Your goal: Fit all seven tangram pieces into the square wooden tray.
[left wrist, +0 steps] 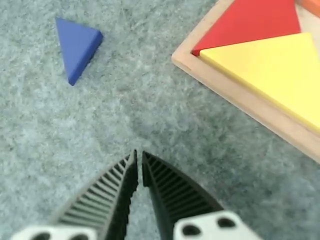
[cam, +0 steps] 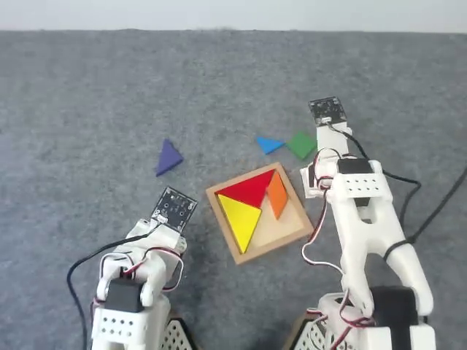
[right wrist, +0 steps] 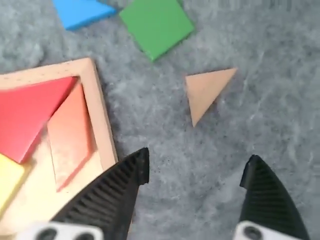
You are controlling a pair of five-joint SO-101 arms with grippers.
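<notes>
Here the left arm (cam: 139, 281) crouches near-left, its claw (left wrist: 139, 155) pinched together and empty over the grey cloth (left wrist: 210, 135). The right arm (cam: 365, 211) stretches along the right side of the wooden tray (cam: 284, 230), claw (right wrist: 198, 160) spread wide, holding nothing, beside a tan triangle (right wrist: 205, 90). The tray sits centre, holding a red triangle (cam: 248, 188), a yellow triangle (cam: 241, 217) and an orange piece (cam: 277, 195).

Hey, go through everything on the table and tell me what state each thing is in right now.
wooden tray, partly filled, three pieces in
red triangle, in tray
yellow triangle, in tray
orange piece, in tray
purple triangle, outside tray
blue triangle, outside tray
green square, outside tray
tan triangle, outside tray
left gripper, shut, empty
right gripper, open, empty
</notes>
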